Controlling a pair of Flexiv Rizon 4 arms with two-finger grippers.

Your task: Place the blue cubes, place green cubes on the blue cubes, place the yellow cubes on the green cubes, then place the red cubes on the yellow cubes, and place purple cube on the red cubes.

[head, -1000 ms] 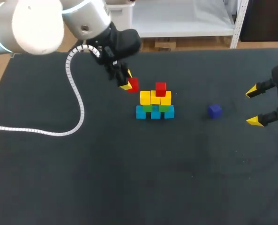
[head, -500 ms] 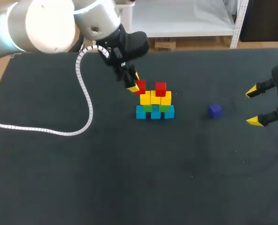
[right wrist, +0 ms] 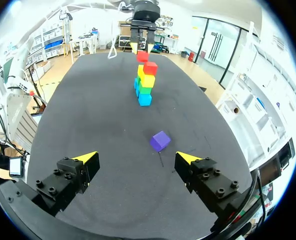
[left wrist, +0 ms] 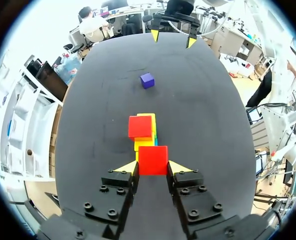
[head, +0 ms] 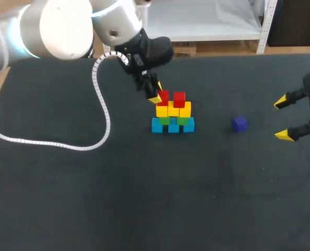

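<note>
A stack stands mid-table: blue cubes at the bottom, green cubes on them, yellow cubes above, and one red cube on top. My left gripper is shut on a second red cube, held beside the first one over the left yellow cubes. From the left wrist, that red cube fills the gap between the fingers of the gripper, with the stack just ahead. The purple cube lies alone to the right. My right gripper is open near it, holding nothing.
A white coiled cable hangs from my left arm and loops over the left part of the black table.
My left gripper has carried the red cube to the right, from beside the stack to a spot over its left yellow cubes. The right arm has not moved.
</note>
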